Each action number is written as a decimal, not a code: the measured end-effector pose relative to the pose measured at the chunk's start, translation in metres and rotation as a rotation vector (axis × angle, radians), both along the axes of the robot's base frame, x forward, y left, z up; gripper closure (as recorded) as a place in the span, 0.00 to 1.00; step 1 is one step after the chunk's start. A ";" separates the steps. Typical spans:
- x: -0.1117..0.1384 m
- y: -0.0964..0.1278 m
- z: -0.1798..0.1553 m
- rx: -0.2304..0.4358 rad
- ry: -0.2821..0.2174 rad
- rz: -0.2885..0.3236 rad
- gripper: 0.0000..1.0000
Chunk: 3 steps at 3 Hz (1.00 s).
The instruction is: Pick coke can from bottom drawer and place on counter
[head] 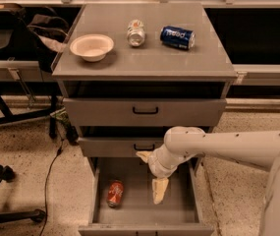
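The coke can [114,192], red-orange with white markings, lies on its side on the left part of the floor of the bottom drawer [181,213], which is pulled out. My gripper [151,176] hangs over the middle of that drawer, to the right of the can and apart from it. Its two pale fingers are spread wide, one pointing left under the middle drawer and one [159,191] pointing down into the drawer. Nothing is between them. The counter [144,58] is the grey top of the cabinet above.
On the counter stand a cream bowl [92,46], a silver-white can [135,32] and a blue Pepsi can [177,37] lying on its side. Two upper drawers with black handles [145,111] sit closed. Chair legs and a cable are on the floor at left.
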<state>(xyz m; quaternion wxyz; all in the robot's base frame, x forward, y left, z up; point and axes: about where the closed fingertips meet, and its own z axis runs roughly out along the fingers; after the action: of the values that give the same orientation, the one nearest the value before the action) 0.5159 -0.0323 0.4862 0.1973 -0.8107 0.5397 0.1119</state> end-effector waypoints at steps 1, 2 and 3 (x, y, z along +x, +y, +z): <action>0.000 0.000 0.000 0.000 0.000 0.000 0.00; 0.026 0.009 -0.019 0.019 -0.022 -0.006 0.00; 0.048 0.017 -0.030 0.023 -0.038 0.004 0.00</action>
<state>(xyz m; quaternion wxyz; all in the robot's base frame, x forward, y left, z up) 0.5644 -0.0156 0.4559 0.2164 -0.8114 0.5331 0.1029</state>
